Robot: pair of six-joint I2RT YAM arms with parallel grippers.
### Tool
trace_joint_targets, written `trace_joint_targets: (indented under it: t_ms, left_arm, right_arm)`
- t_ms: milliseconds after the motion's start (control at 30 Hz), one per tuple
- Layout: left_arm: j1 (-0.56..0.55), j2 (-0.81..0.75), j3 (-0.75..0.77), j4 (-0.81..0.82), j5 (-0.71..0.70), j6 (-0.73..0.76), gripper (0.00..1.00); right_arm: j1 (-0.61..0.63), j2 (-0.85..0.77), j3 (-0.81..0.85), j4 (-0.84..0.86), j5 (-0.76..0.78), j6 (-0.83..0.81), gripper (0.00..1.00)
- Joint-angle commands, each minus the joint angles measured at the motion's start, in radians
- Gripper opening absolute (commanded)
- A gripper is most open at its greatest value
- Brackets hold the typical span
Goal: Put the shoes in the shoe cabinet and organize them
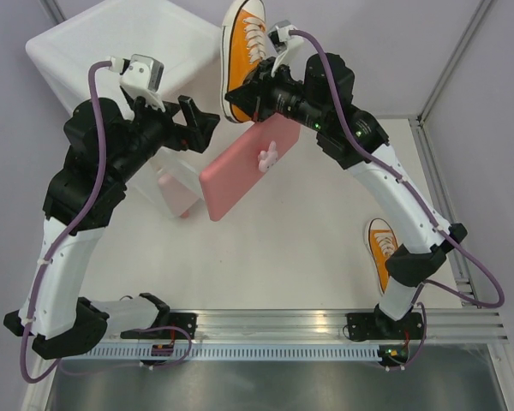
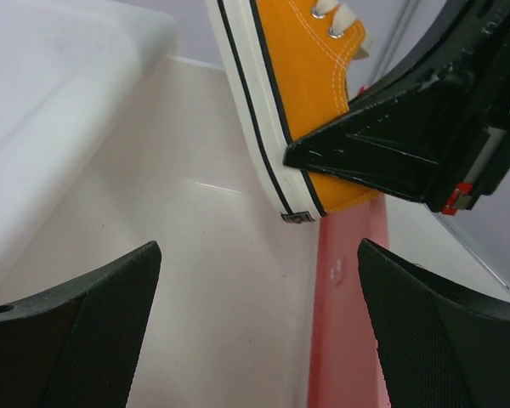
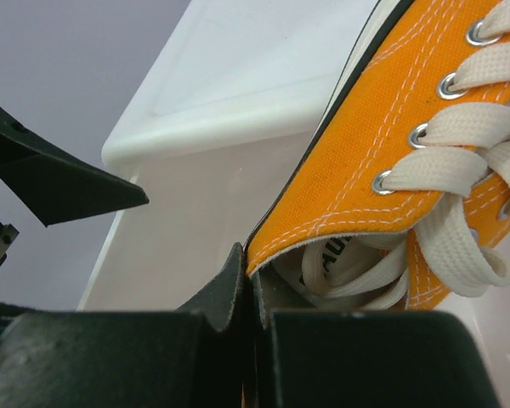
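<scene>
Item: orange sneaker (image 1: 244, 47), top centre of frame, pinched at its heel collar by the right gripper (image 1: 250, 94) above the open pink drawer (image 1: 244, 171) of the shoe cabinet (image 1: 94, 43); left gripper (image 1: 200, 120) spread wide alongside; placing step, lowering into the drawer seemingly due next.

The raised orange sneaker (image 1: 244, 43) is held up in the air, pinched at its heel collar by the right gripper (image 3: 248, 285), with white laces and white sole on show and the toe tipped away to the far side. Its heel is hung just over the pulled-out upper drawer (image 1: 240, 171) of the shoe cabinet (image 1: 86, 43), a white box with rounded corners set at far left. The drawer's pink front is angled outward, and a white bunny knob (image 1: 267, 157) is seen on it. A lower pink front (image 1: 178, 193) is tucked beneath. The second orange sneaker (image 1: 379, 244) is seen lying well apart to the right, partly hidden.
</scene>
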Motion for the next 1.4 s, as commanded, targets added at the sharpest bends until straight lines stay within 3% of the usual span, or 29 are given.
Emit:
trace_joint_targets:
  t_ms: [0, 333, 733, 967, 1233, 1333, 1367]
  left_arm:
    - [0.003, -0.005, 0.040, 0.016, 0.208, 0.016, 0.99]
    - [0.003, 0.043, 0.088, -0.101, 0.507, -0.081, 0.95]
    - [-0.056, 0.152, 0.137, -0.182, 0.648, -0.110, 0.94]
    - [-0.127, 0.196, 0.203, -0.184, 0.829, -0.099, 0.95]
    - [-0.165, 0.198, 0.229, -0.185, 0.878, -0.087, 0.99]
    - [-0.164, 0.176, 0.226, -0.188, 0.799, -0.088, 1.00]
    - [-0.162, 0.158, 0.226, -0.188, 0.715, -0.097, 1.00]
  right_arm:
    - [-0.001, -0.079, 0.018, 0.154, 0.074, -0.070, 0.01]
    - [-0.001, -0.093, -0.033, 0.273, 0.260, -0.146, 0.01]
    - [-0.001, -0.086, -0.018, 0.260, 0.252, -0.146, 0.01]
    - [-0.001, -0.072, 0.010, 0.244, 0.240, -0.154, 0.01]
    - [-0.001, -0.063, 0.011, 0.204, 0.177, -0.153, 0.01]
    - [-0.001, -0.058, 0.027, 0.178, 0.138, -0.162, 0.01]
    - [0.000, -0.052, 0.042, 0.156, 0.122, -0.163, 0.01]
